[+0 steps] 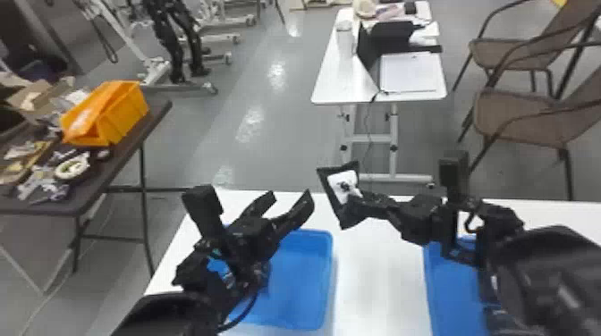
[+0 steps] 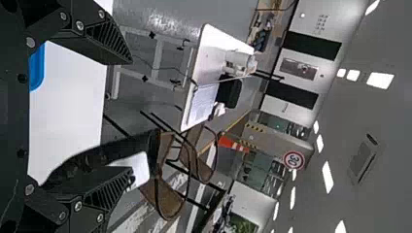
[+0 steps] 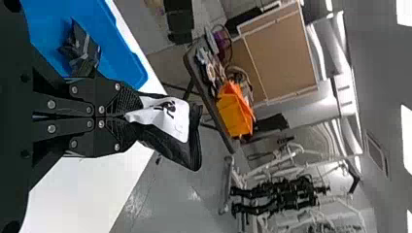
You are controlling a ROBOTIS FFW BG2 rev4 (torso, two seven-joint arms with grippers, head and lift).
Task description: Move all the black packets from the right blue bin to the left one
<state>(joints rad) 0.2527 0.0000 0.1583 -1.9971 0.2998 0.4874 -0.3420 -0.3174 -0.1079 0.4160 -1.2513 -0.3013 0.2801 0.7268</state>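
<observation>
Leftmost, an orange bin (image 1: 127,114) on a dark side table (image 1: 154,118).

- Next, the left gripper (image 1: 290,195), its fingers apart with nothing between them, over the white table (image 1: 375,272).
- Below it, the left blue bin (image 1: 299,286), partly hidden by the arm; dark packets (image 3: 80,48) lie inside, seen in the right wrist view.
- Then a black packet with a white label (image 1: 344,182), held above the table between the bins.
- The right gripper (image 1: 357,203), clamped on that packet's edge.
- Finally, the right blue bin (image 1: 454,290), partly behind the right arm.

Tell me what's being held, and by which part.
The right gripper pinches a black packet near one edge, with part of its white label between the fingertips. The left gripper is open and empty.
</observation>
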